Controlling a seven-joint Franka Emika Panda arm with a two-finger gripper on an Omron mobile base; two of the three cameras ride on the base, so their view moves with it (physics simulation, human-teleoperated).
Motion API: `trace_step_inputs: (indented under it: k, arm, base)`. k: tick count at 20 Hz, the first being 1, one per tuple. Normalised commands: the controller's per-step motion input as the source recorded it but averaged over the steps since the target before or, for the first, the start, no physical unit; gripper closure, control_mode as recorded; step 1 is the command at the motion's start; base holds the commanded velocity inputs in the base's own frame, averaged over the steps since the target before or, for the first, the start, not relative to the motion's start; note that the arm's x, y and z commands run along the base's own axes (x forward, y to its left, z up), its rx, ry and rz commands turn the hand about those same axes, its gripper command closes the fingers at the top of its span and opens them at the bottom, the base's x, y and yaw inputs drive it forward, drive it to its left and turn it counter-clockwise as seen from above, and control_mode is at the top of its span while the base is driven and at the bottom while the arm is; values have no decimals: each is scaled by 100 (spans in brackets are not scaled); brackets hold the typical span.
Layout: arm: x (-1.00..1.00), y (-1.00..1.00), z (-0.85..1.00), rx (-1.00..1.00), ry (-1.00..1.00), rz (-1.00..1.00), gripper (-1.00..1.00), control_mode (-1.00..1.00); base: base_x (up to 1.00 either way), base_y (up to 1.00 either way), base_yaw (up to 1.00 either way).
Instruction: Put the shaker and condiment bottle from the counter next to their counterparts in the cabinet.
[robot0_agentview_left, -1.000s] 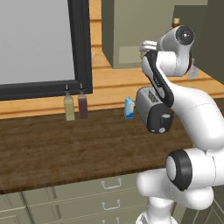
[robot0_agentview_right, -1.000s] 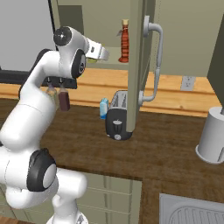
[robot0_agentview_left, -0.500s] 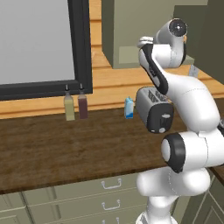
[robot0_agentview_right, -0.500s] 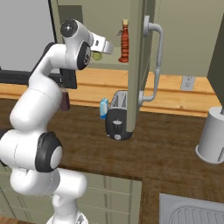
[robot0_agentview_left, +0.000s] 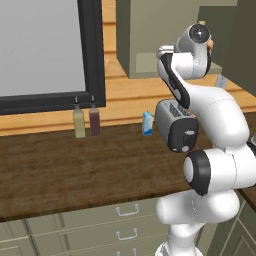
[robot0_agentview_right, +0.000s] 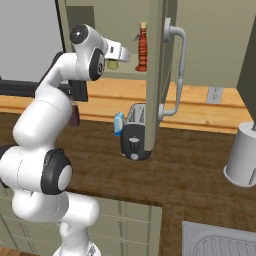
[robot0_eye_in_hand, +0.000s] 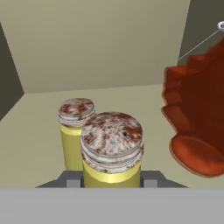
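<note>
The arm reaches up into the cabinet (robot0_agentview_right: 100, 20), and its jaws are clamped on the shaker (robot0_eye_in_hand: 112, 148), a small yellow-green cylinder with a mottled grey cap. In the hand view the two dark finger tips (robot0_eye_in_hand: 72, 179) sit on either side of the shaker's body, so the jaws stand narrow, holding it upright over the pale inner shelf (robot0_eye_in_hand: 39, 140); whether its base touches the shelf cannot be told. Taking that held shaker as the landmark: a second shaker (robot0_eye_in_hand: 76, 131) of the same kind stands just behind it and slightly to its left, very near, though whether the two touch cannot be told. To the held shaker's right, close by on the same shelf, stands the condiment bottle (robot0_eye_in_hand: 197, 118), dark red-brown and ribbed; in the right base view the condiment bottle (robot0_agentview_right: 142, 47) shows upright with its tan stopper, beside the edge of the open cabinet door (robot0_agentview_right: 156, 75). Well below the shaker, on the dark wood desk (robot0_agentview_left: 75, 170), a toaster (robot0_agentview_left: 177, 125) sits with a small blue-white carton (robot0_agentview_left: 147, 123) just beside it, and two tall slim bottles (robot0_agentview_left: 86, 120) stand side by side under the window frame
</note>
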Motion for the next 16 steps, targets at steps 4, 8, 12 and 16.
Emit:
trace_step_inputs:
  k: [4, 8, 12, 16]
  arm:
    - [11, -13, -42, 0, 2, 0, 100, -100]
    - [10, -8, -13, 0, 1, 0, 100, -100]
    - [23, -13, 0, 0, 0, 0, 100, -100]
    - [31, -14, -12, 0, 0, 0, 100, -100]
  base:
    - [0, 0, 0]
    - [0, 0, 0]
    - [0, 0, 0]
    - [0, 0, 0]
